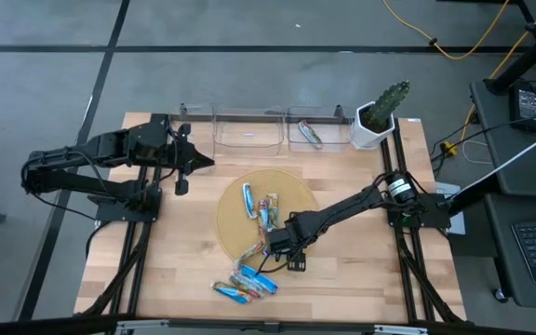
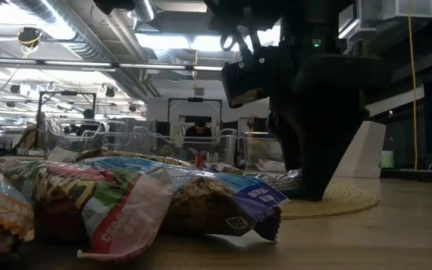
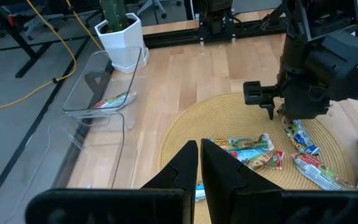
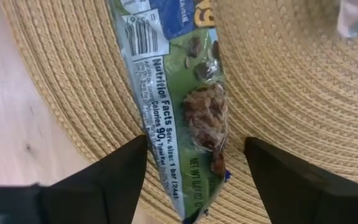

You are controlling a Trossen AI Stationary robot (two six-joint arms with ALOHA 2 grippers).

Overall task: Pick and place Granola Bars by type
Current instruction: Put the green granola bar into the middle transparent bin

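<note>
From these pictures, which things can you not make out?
- High view: the right hand covers the bar under it, so whether it touches is unclear.
- High view: the bar in the bin is too small to tell its type.
- Low view: near bars block the pile behind.
- Right wrist view: the bar is cut off at the top edge.

shiny granola bars (image 1: 252, 244) lying flat, scattered across mat, spilling onto table.

Blue-and-green granola bar wrapper (image 4: 185, 106), tan woven round mat (image 4: 291, 106), white planter (image 1: 372, 133), green cactus (image 1: 387, 100)
</note>
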